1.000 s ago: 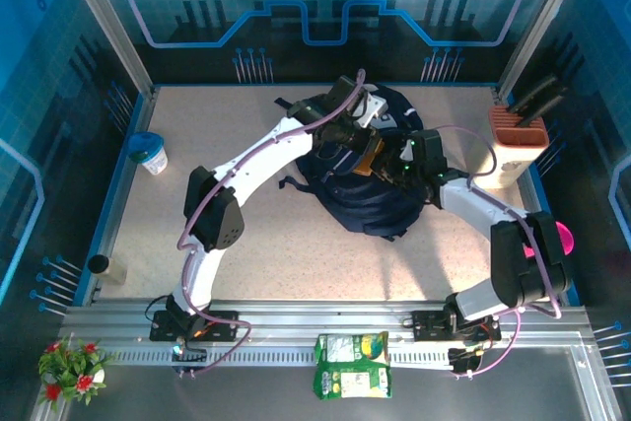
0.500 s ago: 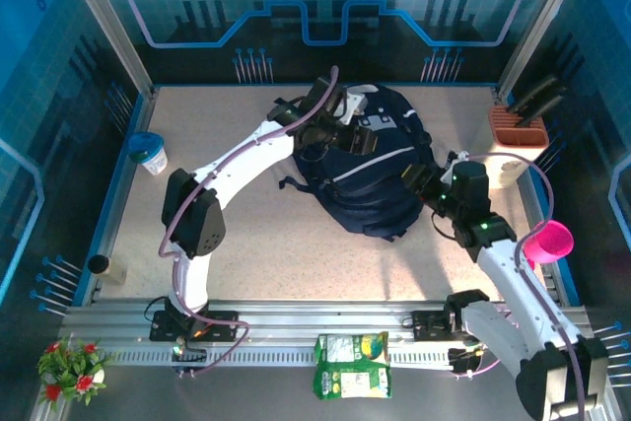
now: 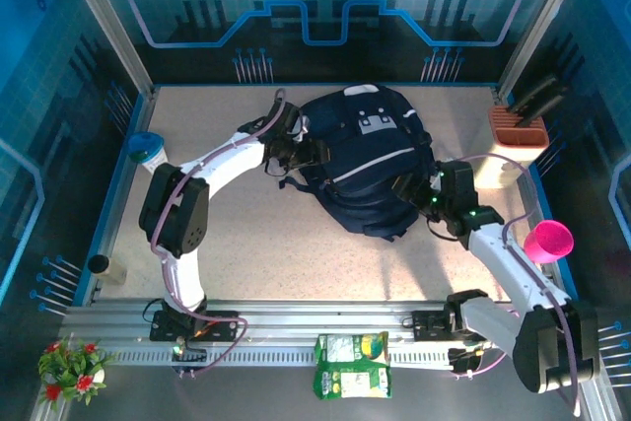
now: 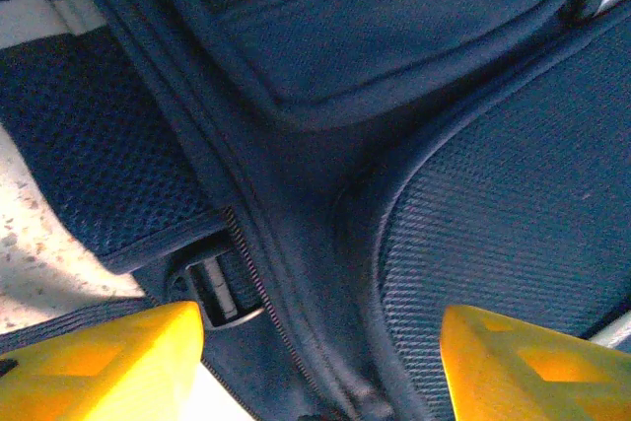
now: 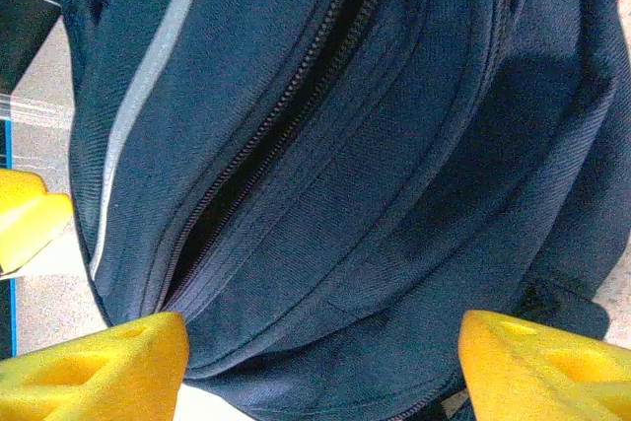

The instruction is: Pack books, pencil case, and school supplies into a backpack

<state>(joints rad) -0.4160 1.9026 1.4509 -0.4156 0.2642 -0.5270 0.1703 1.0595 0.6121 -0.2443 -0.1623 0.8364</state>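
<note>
The navy backpack (image 3: 370, 160) lies slumped mid-surface (image 3: 246, 234): woven fabric, a pale stripe, its zipper partly gaping. Left fingers (image 4: 108, 352), yellow and blocky, stand spread at its nine o'clock edge, over mesh and a buckle. Right fingers (image 5: 99, 362) are spread too, at its four o'clock side, pinching nothing.

Your left arm (image 3: 212, 170) reaches forward and to the right, elbow high on the left side. Your left hand (image 3: 304, 152) points right, its yellow fingers (image 4: 99, 357) spread apart and gripping nothing. Your right arm (image 3: 513, 263) stretches forward-left. Your right hand (image 3: 406, 187) points left, fingers (image 5: 542, 367) wide apart, empty too.
</note>
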